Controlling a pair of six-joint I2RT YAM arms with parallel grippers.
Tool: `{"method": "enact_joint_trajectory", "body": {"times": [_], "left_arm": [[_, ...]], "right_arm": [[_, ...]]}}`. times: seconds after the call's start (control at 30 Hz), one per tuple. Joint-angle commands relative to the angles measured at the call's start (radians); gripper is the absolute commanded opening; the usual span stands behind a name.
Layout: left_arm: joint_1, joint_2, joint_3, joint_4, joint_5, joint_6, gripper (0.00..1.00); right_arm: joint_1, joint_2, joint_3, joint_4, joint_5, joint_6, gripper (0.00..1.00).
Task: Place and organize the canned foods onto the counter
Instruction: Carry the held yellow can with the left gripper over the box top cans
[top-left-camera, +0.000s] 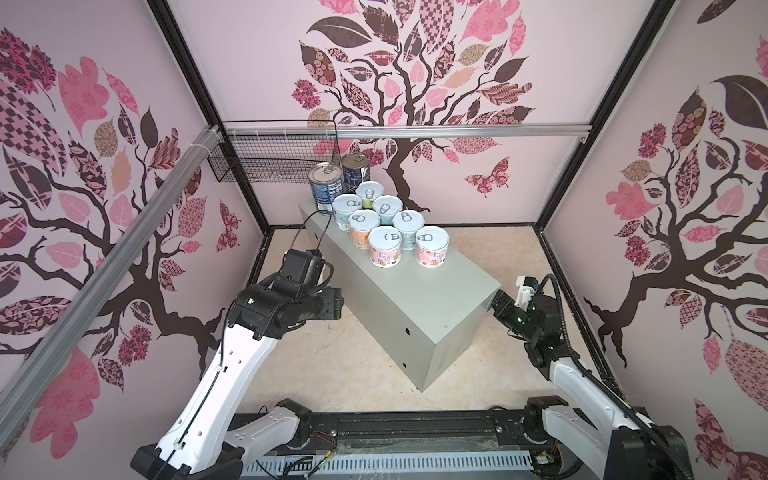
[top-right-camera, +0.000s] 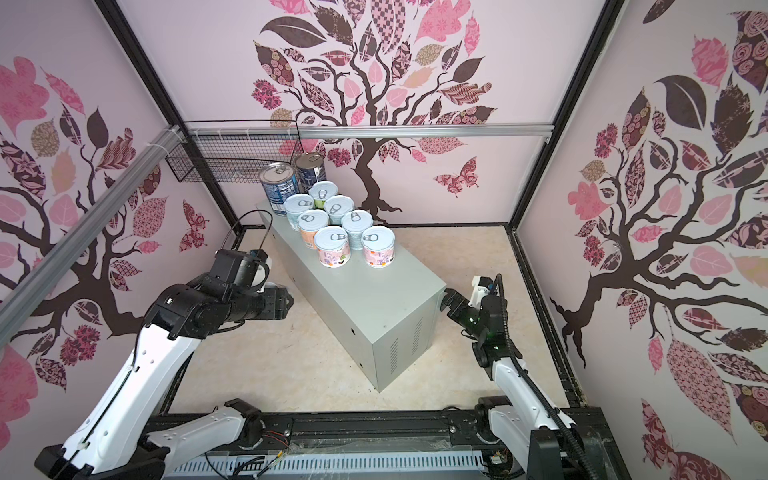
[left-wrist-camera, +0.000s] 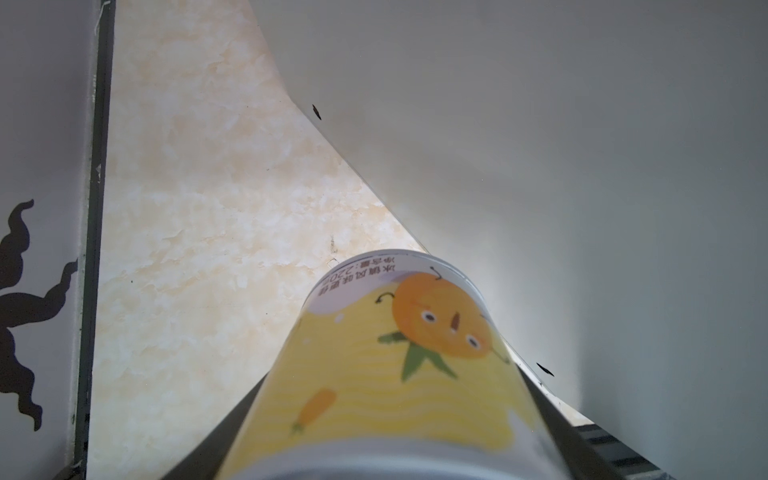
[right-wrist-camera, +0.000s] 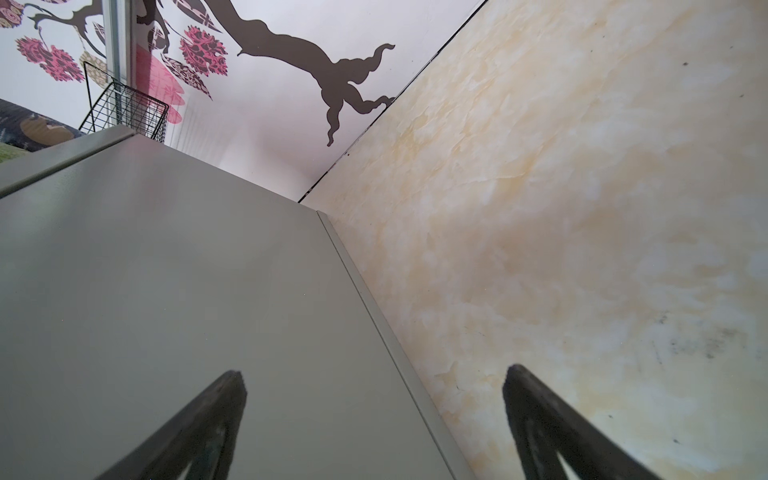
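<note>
Left tool (left-wrist-camera: 401, 380) clamps yellow can (left-wrist-camera: 415, 324); right tool (right-wrist-camera: 374, 372) gapes wide.

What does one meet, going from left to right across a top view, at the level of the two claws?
The left claw, closed on a yellow can that this view hides → the counter → the right claw, open beside the counter's right corner.
</note>
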Motion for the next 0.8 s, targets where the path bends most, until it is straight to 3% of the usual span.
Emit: {"method": "enact_joint_trajectory", "body": {"times": [0.0,0.6,0.77], "left_arm": [[-0.055,-0.005,0.104,-0.040,-0.048,0.026,0.42],[-0.423,0.178,0.482,-0.251,-0.234,0.025,0.40],[-0.468,0.244,0.599,-0.270,-0.240,0.029,0.38]], "right_arm": [[0.006,-0.029,0.053,-0.057,-0.007,-0.034,1.00],[0.007,-0.096,0.090,-0.175,0.015,-0.071,1.00],[0.006,-0.106,0.097,-0.191,0.021,-0.073,1.00]]}}
